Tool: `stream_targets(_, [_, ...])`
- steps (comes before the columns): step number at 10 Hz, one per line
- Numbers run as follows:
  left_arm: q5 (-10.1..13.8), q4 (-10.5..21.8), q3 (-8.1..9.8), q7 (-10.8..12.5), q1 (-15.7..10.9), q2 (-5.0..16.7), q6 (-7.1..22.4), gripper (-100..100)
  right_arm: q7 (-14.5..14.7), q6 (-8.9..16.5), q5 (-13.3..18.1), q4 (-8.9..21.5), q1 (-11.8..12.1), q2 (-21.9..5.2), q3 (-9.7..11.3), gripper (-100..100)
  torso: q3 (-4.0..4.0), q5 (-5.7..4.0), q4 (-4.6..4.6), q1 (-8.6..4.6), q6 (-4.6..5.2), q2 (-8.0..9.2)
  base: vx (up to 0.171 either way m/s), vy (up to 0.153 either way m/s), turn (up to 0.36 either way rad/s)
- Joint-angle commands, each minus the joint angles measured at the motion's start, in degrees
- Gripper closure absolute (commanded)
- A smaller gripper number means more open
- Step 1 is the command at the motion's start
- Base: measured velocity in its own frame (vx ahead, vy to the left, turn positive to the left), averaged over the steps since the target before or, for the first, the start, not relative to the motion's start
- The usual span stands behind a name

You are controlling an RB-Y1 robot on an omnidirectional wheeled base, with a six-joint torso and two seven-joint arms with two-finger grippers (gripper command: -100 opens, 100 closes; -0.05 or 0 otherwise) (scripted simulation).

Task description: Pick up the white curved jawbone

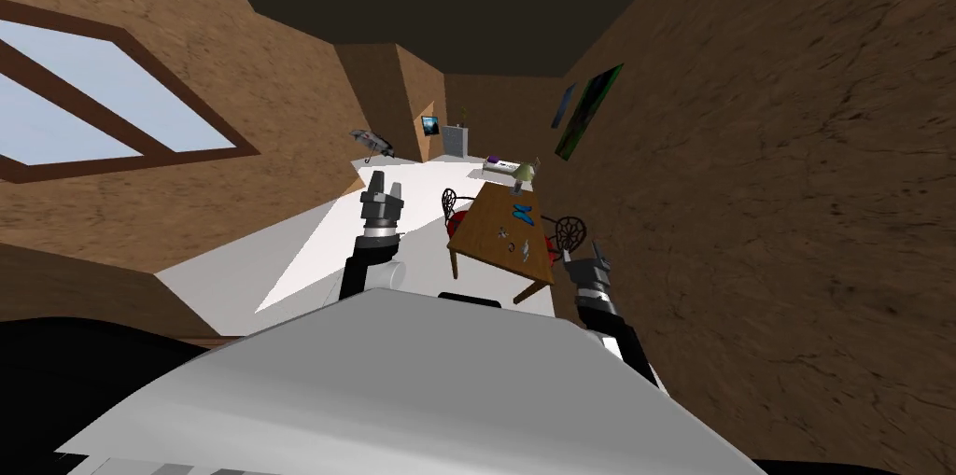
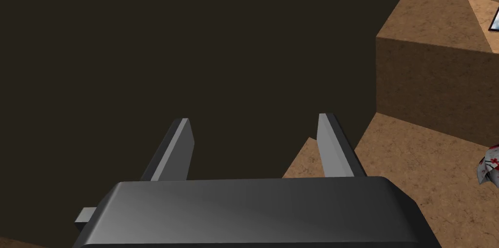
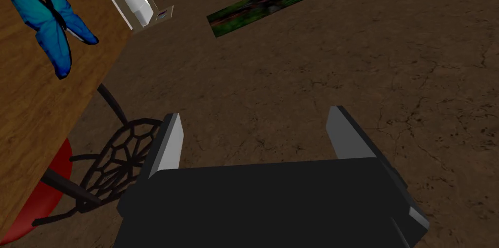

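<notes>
Two grippers flanked the wooden table (image 1: 481, 227), neither one touching it. Left of the table and well apart from it, the left gripper (image 1: 386, 182) hung over the white floor (image 1: 308, 255), its fingers (image 2: 181, 147) spread wide with nothing between them. A red chair with a black back (image 1: 452, 203) stood at the table's left side. On the tabletop, a blue butterfly (image 1: 523, 213) lay toward the far end, with a small lamp (image 1: 526, 175) at the far end beyond it. Nearer than the butterfly, around the table's middle, lay two small pale pieces (image 1: 505, 234), one a little right of the other and apart from it. They were too small to tell which was the jawbone. At the table's right side stood a second chair (image 1: 570, 234) with a black lattice back and a red seat. Just beside the table's near right corner, close to that chair, the right gripper (image 1: 592, 259) was raised toward the brown wall (image 1: 766, 217). Its fingers (image 3: 168, 143) were parted and held nothing.
</notes>
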Motion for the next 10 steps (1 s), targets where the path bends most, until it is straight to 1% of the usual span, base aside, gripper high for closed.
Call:
stream_targets(1, [0.00, 0.00, 0.00, 0.00, 0.00, 0.00, 0.00, 0, -2.86, 1.55, -2.12, 2.77, 1.26, -1.12, -1.15, -100, 0.00, 0.00, 0.00, 0.00, 0.00, 0.00, -0.011, -0.055, 0.203])
stream_targets(2, [0.00, 0.00, -0.01, 0.00, -0.01, 0.00, 0.00, 0, -3.14, 1.55, -2.12, 2.77, 1.26, -1.12, -1.15, -100, -0.03, 0.03, -0.01, 0.12, -0.04, -0.05, -0.010, -0.039, 0.141])
stream_targets(3, [0.00, 0.00, -0.01, 0.00, 0.00, 0.00, 0.00, 0, -5.42, 3.41, -4.25, 4.85, 2.15, -2.36, -2.51, -100, -0.05, 0.05, -0.02, 0.19, -0.02, -0.08, -0.018, -0.028, 0.313])
stream_targets(4, [0.00, 0.00, -0.01, 0.00, -0.01, -0.01, 0.00, 0, -5.75, 3.41, -4.25, 5.10, 2.15, -2.36, -2.51, -100, -0.05, 0.05, -0.02, 0.22, -0.07, -0.09, -0.015, -0.031, 0.149])
stream_targets(5, [0.00, 0.00, 0.00, 0.00, 0.00, 0.00, 0.00, 0, -7.89, 5.42, -6.48, 7.50, 3.00, -3.59, -3.88, -100, -0.05, 0.06, -0.02, 0.24, 0.00, -0.09, -0.016, -0.037, 0.271])
stream_targets(6, [0.00, 0.00, -0.01, 0.00, -0.01, 0.00, 0.00, 0, -8.49, 5.42, -6.48, 7.50, 3.00, -3.59, -3.88, -100, -0.05, 0.05, -0.02, 0.21, -0.05, -0.08, -0.011, -0.033, 0.150])
stream_targets(7, [0.00, 0.00, 0.00, 0.00, 0.00, 0.00, 0.00, 0, -10.41, 7.56, -8.78, 9.96, 3.80, -4.81, -5.26, -100, -0.06, 0.06, -0.02, 0.24, -0.01, -0.10, -0.008, -0.015, 0.375])
stream_targets(8, [0.00, 0.00, -0.01, 0.00, -0.01, -0.01, 0.00, 0, -11.34, 7.56, -8.81, 9.96, 3.80, -4.81, -5.26, -100, -0.06, 0.07, -0.02, 0.27, -0.05, -0.10, -0.010, -0.018, 0.155])
stream_targets(9, [0.00, 0.00, 0.00, 0.00, 0.00, 0.00, 0.00, 0, -13.62, 9.20, -11.23, 12.48, 4.57, -6.03, -6.66, -100, -0.07, 0.07, -0.02, 0.28, -0.01, -0.13, -0.009, -0.005, 0.365])
stream_targets(10, [0.00, 0.00, -0.01, 0.00, -0.01, -0.01, 0.00, 0, -14.30, 9.83, -11.23, 12.48, 4.57, -6.03, -6.66, -100, -0.08, 0.07, -0.03, 0.32, -0.06, -0.14, -0.004, -0.010, 0.150])
